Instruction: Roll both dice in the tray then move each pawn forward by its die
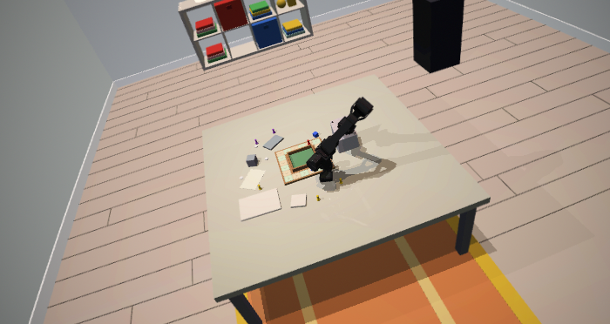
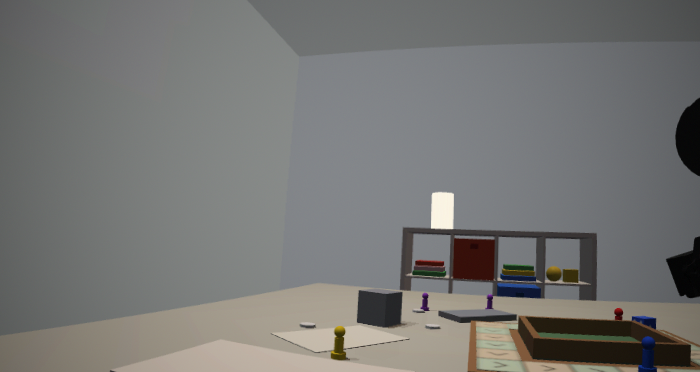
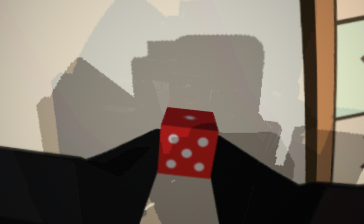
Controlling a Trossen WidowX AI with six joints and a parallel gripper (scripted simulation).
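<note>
My gripper (image 1: 326,179) (image 3: 186,140) points down beside the board's near right side, its fingers shut on the red die (image 3: 186,162). The die shows five pips on the side facing the wrist camera; whether it is clear of the table I cannot tell. The blue die (image 1: 315,134) (image 2: 644,322) lies behind the board (image 1: 282,164) (image 2: 492,345) (image 3: 325,100). The tray (image 1: 289,163) (image 2: 600,350) at the board's centre shows a green floor, partly hidden by the arm. The red pawn (image 1: 308,142) (image 2: 618,314) stands at the back; the blue pawn (image 2: 648,353) stands at the front.
Yellow pawns (image 1: 341,181) (image 1: 318,198) (image 1: 260,187) stand near the gripper and to the left. Purple pawns (image 1: 274,131) (image 1: 256,142), a grey slab (image 1: 274,142), a dark cube (image 1: 252,160), a paper sheet (image 1: 253,178) and pale panels (image 1: 260,204) (image 1: 298,200) are around the board.
</note>
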